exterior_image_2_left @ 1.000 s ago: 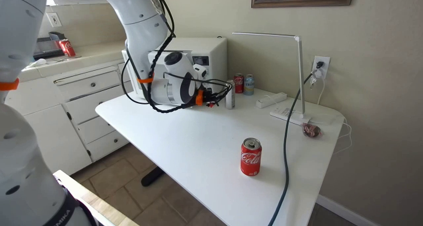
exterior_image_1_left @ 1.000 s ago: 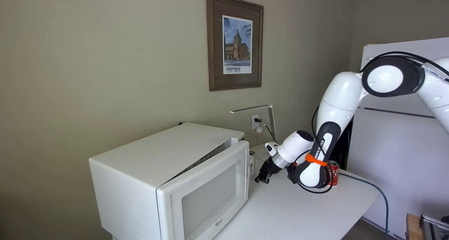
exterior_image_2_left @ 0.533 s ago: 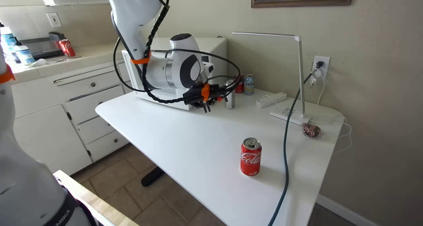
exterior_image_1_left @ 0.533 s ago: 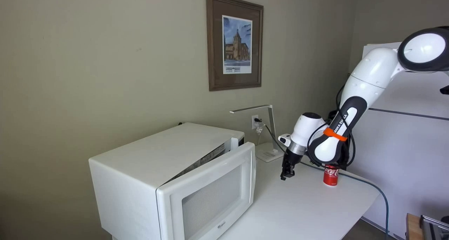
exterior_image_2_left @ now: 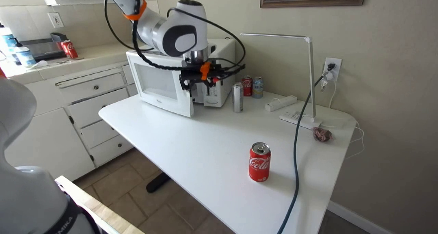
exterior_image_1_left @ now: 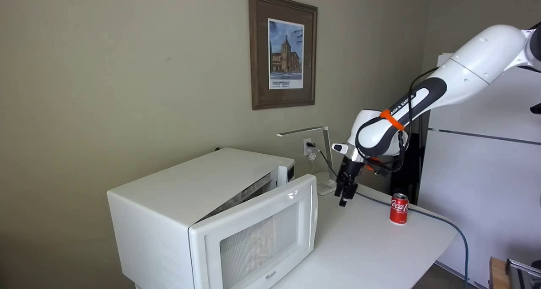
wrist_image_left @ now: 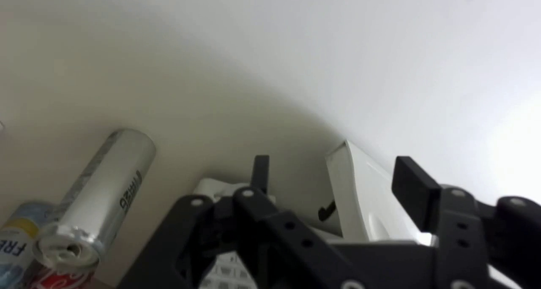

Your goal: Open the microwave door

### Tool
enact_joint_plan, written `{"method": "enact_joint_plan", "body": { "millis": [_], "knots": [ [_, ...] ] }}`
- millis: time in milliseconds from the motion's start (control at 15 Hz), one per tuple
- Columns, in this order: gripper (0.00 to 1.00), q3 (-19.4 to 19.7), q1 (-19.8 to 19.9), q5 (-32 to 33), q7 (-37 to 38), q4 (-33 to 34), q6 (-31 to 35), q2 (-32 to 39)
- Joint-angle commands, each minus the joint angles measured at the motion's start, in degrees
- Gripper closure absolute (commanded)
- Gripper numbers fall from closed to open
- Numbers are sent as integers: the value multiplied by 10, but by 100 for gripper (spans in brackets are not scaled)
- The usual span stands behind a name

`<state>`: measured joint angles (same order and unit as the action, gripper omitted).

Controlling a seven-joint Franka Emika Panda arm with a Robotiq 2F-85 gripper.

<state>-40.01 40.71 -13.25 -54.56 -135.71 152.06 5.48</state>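
White and boxy, the smooth-topped countertop microwave (exterior_image_1_left: 198,185) is standing on a pale round-cornered table (exterior_image_2_left: 205,148) near a beige wall (exterior_image_1_left: 127,82); its wide white front door (exterior_image_2_left: 159,83) is hanging ajar, a wedge-shaped gap parting it from the body. A greyish, mesh-textured rectangular window (exterior_image_1_left: 259,238) is filling the middle of the door, its glossy frame catching light. Near the door's free edge, the black two-fingered gripper (wrist_image_left: 333,175) is hovering above the table, its fingers (wrist_image_left: 416,192) spreading well apart; in an exterior view, a strip of tabletop is showing between gripper and door. Looking down past the fingers, the wrist view is revealing a white corner of the door and a white control strip (wrist_image_left: 228,270) with pale raised keys, partly covered by the gripper. A slim silver can (exterior_image_2_left: 237,98) is standing near the microwave, appearing in that view and in an exterior view. A red cylindrical cola can (exterior_image_1_left: 398,208) is showing whole in both exterior views. The white plastic arm (exterior_image_1_left: 469,77) is running out of both exterior pictures, and a brown wooden-framed picture (exterior_image_2_left: 313,2) is being cut off in an exterior view. The door is hiding most of the microwave's interior.
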Motion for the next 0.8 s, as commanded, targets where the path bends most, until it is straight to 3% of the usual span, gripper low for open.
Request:
{"method": "enact_joint_plan", "body": {
  "millis": [0, 67, 133, 333, 533, 733],
  "knots": [
    [0, -29, 11, -147, -85, 26, -102, -99],
    [0, 86, -107, -196, -106, 39, -127, -118],
    [0, 108, -131, -224, -114, 42, -144, -137],
    [0, 243, -267, -234, -98, 45, -195, -172],
    [0, 324, -345, -230, -79, 40, -204, -184],
    [0, 361, -392, -279, -52, 16, -134, -178]
  ]
}}
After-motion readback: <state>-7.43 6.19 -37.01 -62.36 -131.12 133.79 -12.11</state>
